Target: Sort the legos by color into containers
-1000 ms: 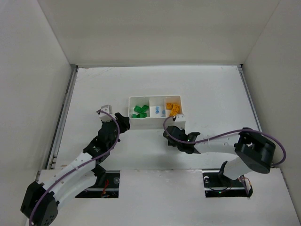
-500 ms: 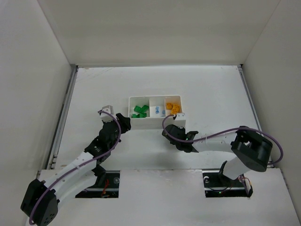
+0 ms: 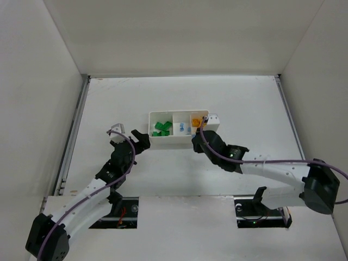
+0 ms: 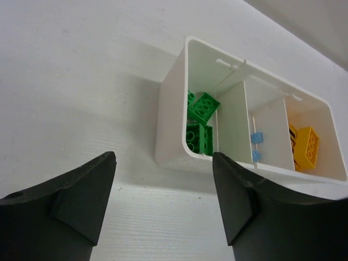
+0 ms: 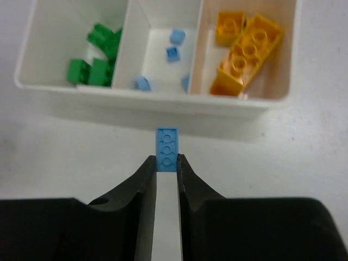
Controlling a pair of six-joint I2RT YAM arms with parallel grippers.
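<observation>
Right gripper (image 5: 166,163) clamped on a small light-blue plastic brick (image 5: 166,142) at its fingertips — the white three-compartment plastic tray (image 5: 163,103) sits just beyond. Left gripper (image 4: 163,159) gapes wide and free — tray just ahead.

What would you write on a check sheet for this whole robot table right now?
Surface: white table, tray standing on it.
Job's things: green legos in one end compartment, light blue legos in the middle, yellow-orange legos at the other end.
Clutter: nothing seen.
Grippers: left gripper open, empty, by the tray's green end; right gripper shut on a blue brick near the tray's front wall.
Cables: purple cables run along both arms.
Surroundings: white walls on three sides.
</observation>
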